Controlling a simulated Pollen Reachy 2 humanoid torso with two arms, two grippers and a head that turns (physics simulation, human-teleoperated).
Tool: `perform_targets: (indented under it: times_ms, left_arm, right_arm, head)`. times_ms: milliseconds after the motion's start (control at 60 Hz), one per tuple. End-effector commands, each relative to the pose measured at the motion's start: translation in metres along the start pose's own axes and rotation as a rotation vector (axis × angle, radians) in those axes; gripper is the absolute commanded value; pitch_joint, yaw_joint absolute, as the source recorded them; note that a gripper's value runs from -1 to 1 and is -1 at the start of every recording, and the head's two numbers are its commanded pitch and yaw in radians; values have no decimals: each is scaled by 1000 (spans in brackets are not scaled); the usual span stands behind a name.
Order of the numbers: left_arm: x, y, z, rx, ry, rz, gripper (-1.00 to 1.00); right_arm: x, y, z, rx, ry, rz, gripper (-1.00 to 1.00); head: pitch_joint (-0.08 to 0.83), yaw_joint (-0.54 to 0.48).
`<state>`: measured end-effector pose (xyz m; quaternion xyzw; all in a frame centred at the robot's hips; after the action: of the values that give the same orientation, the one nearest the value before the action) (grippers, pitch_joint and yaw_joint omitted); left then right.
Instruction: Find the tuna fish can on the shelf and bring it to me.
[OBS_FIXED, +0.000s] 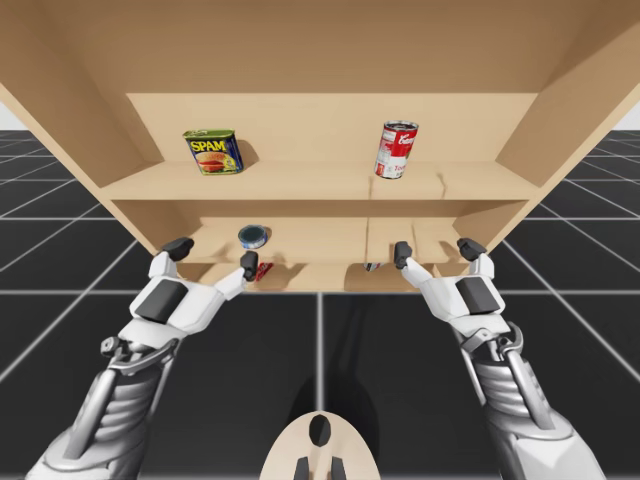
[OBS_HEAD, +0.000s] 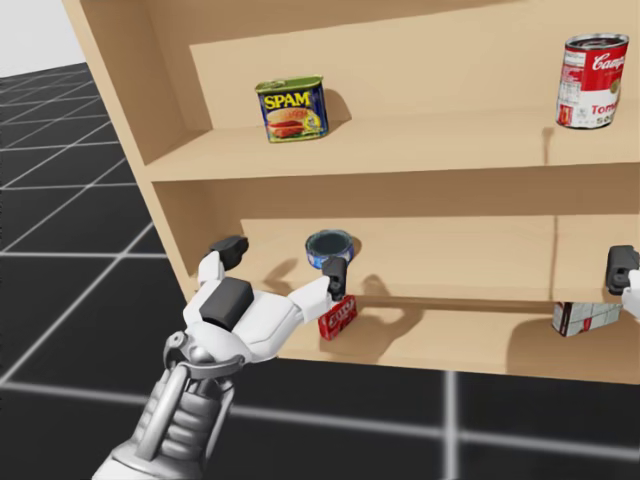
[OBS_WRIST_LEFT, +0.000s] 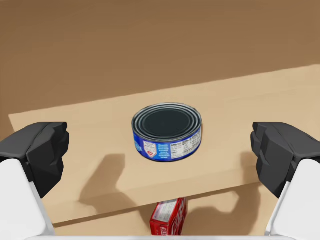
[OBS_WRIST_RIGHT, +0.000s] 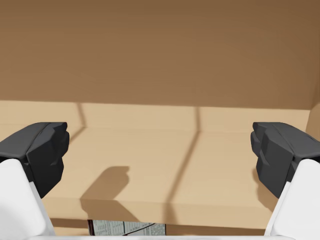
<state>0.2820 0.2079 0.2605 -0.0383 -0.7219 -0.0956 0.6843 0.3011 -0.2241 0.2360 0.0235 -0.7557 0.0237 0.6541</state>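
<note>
- A dark floor (OBS_FIXED: 60, 320) marked with a pale grid lies around an open wooden shelf unit (OBS_FIXED: 90, 110) with three boards.
- The tuna can (OBS_WRIST_LEFT: 167, 131) is low, round and blue with a dark top. It stands upright on the middle board (OBS_WRIST_LEFT: 260, 100), toward the left end and a little back from the front edge.
- Your left gripper (OBS_FIXED: 213, 255) is level with that board, with its fingers spread wide and nothing held.
- In the left wrist view the tuna can sits ahead of the fingers, centred between them and touching neither. This looks like a lined-up approach for a grip from the sides, and the wide spread leaves room for the can's width.
- Your right gripper (OBS_FIXED: 435, 250) is also wide open and empty. It is at the front edge of the same board, toward the right end, facing bare wood. It seems parked out of the way.
- On the upper board (OBS_FIXED: 320, 185), a blue-and-yellow tin (OBS_FIXED: 212, 151) stands near the left end and a tall red-and-white can (OBS_FIXED: 396, 149) near the right end. Neither is the target.
- On the bottom board (OBS_HEAD: 450, 345), a red box (OBS_HEAD: 338, 318) sits below the tuna can at the front edge, and a white box (OBS_HEAD: 585, 317) sits toward the right end.
- The tuna can's blue band has a white panel of print too fine to read. The other labels carry bold lettering, which is left unread here.
</note>
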Motion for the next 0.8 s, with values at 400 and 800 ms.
perform_targets:
  times_ms: [400, 800]
  left_arm:
    - [-23, -22, -87, -8, 116, 90, -1000]
    - [-58, -16, -123, -2, 183, 127, -1000]
  right_arm:
    - [0, -2, 0, -8, -10, -10, -1000]
    - [-2, -2, 0, -12, -8, -1, -1000]
  head:
    - [429, 283]
    - [440, 276]
